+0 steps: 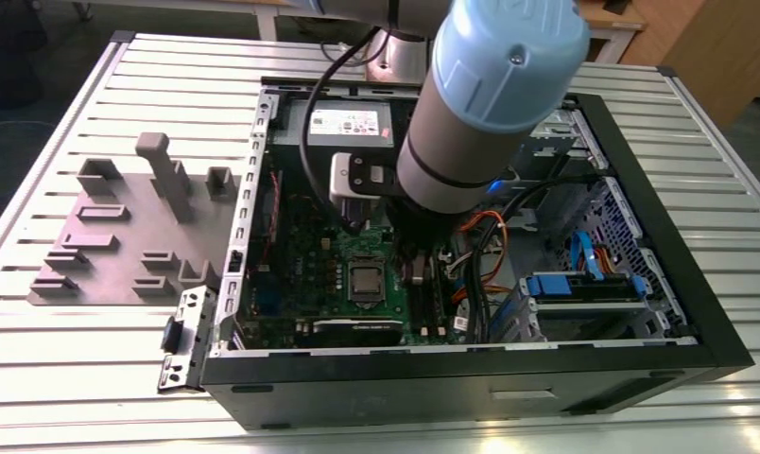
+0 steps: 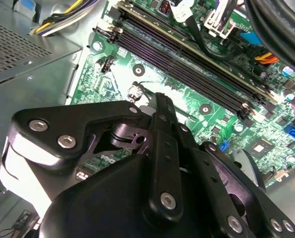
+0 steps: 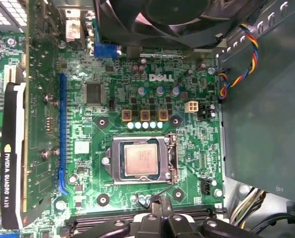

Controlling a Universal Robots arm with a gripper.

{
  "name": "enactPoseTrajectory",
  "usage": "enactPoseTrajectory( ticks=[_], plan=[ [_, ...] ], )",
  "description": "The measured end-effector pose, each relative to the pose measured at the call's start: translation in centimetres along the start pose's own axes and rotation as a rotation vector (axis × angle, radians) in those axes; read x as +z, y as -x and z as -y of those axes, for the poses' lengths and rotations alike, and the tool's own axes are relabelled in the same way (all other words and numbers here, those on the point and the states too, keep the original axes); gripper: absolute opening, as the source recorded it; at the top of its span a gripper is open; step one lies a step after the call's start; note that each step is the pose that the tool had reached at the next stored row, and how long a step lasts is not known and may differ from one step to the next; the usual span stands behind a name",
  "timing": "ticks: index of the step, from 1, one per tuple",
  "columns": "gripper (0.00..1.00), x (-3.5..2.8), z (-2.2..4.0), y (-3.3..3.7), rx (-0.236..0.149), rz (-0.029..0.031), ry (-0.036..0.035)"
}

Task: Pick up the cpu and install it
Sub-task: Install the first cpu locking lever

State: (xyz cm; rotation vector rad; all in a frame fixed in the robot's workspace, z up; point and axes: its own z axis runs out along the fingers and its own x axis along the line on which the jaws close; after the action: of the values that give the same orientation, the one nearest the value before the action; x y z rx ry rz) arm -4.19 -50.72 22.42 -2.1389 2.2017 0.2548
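Observation:
The cpu (image 3: 141, 160), a small silvery square chip, lies flat in the metal socket frame (image 3: 140, 159) of the green board (image 3: 112, 99). The socket's lid appears shut, leaving the chip's top bare. In the exterior view the cpu (image 1: 361, 281) sits low in the open computer case (image 1: 481, 369), just below my arm's wrist (image 1: 481, 104). My black gripper (image 3: 158, 218) hangs over the board beside the socket, on the memory slot side, apart from the chip. In the second wrist view the gripper (image 2: 160, 101) points down at the board.
Memory slots (image 2: 187, 64) run beside the gripper. A graphics card (image 3: 11, 163) stands past the socket, and a black fan (image 3: 157, 20) is at the case wall. Cables (image 1: 481, 246) and a drive cage (image 1: 582, 293) crowd the exterior view's right. A grey fixture plate (image 1: 128, 236) lies outside.

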Motion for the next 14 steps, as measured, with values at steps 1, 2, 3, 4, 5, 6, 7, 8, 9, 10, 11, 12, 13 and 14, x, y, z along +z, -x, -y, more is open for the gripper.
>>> enactPoseTrajectory(
  ticks=[1, 2, 3, 4, 5, 6, 7, 8, 9, 10, 11, 12, 13, 14],
  plan=[
    [0.11, -0.02, -0.01, -0.11, -0.001, -0.0009, 0.0001],
    [0.11, -0.04, -0.02, -0.22, -0.002, -0.0019, 0.0003],
    [0.11, -0.05, -0.04, -0.3, -0.002, -0.0026, 0.0004],
    [0.11, -0.06, -0.04, -0.37, -0.003, -0.0033, 0.0005],
    [0.11, -0.07, -0.04, -0.43, -0.004, -0.0037, 0.0006],
    [0.11, -0.07, -0.04, -0.5, -0.004, -0.0041, 0.0006],
    [0.11, -0.08, -0.04, -0.56, -0.005, -0.0047, 0.0007],
    [0.11, -0.09, -0.04, -0.62, -0.005, -0.0053, 0.0008],
    [0.11, -0.09, -0.04, -0.68, -0.006, -0.0057, 0.0008],
    [0.11, -0.09, -0.04, -0.75, -0.006, -0.0061, 0.0009],
    [0.11, -0.08, -0.03, -0.82, -0.006, -0.0063, 0.001],
    [0.11, -0.06, -0.03, -0.89, -0.007, -0.0065, 0.001],
    [0.11, -0.01, -0.03, -0.94, -0.007, -0.0063, 0.001],
    [0.11, 0.06, -0.02, -0.98, -0.008, -0.0063, 0.001]
  ],
)
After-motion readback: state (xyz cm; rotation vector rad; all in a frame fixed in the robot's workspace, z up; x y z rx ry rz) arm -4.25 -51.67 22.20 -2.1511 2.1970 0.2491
